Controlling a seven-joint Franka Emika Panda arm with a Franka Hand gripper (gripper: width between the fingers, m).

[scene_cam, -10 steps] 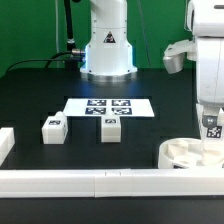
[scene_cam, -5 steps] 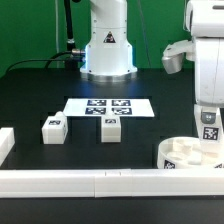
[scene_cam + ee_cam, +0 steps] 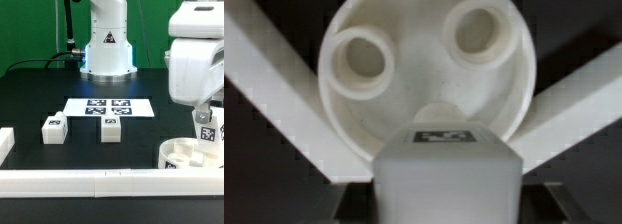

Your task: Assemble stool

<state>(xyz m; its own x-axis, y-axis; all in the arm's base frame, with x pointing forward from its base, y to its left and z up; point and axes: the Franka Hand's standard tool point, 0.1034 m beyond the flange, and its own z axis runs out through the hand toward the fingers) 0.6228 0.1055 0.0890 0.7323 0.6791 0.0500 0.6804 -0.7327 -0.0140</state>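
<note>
One stool leg (image 3: 53, 128) and a second leg (image 3: 110, 129) stood loose on the black table (image 3: 30, 95) before the marker board (image 3: 110, 105), while at the exterior view's right the gripper (image 3: 206, 120) clasped the third leg (image 3: 208, 134) upright at the round seat (image 3: 180, 155).

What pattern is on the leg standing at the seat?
A black-and-white square tag on the white leg; the exterior view shows it best.

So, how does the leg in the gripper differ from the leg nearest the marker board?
The gripped leg stands upright over the seat, its tag facing the camera; the loose leg near the marker board sits on the table, tag facing up. The gripper clamps the first; nothing touches the second. Both are white blocks with one square tag.
</note>
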